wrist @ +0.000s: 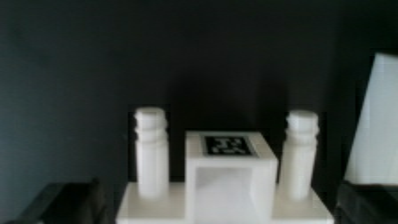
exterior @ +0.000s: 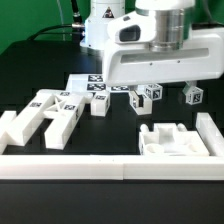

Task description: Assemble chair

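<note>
Gripper (wrist: 214, 205): wide open, holds nothing. Fingers (wrist: 68, 200) show only as dark shapes, far apart.
Betw. fingers: two-post part (wrist: 222, 175), white, seen in wrist view. No contact visible w/ either finger.
Part detail: two upright round posts, one each side of a raised block w/ a b/w tag on top.
Ext. view, arm: gripper's big white body hangs over right rear of table (exterior: 30, 85). Fingertips hard to make out there.
Just below it: small tagged blocks (exterior: 152, 93), white, in a rough row. Can't tell if any touch the gripper.
Nearer the camera: chunky notched part (exterior: 172, 137), close to the front rail, apart from gripper.
Ext. view's left: long white pieces (exterior: 50, 110) clustered together, well apart from gripper.
Marker board (exterior: 92, 84): flat, tagged, behind that cluster and the small blocks.
Border rails (exterior: 70, 165): white, along the front edge.
</note>
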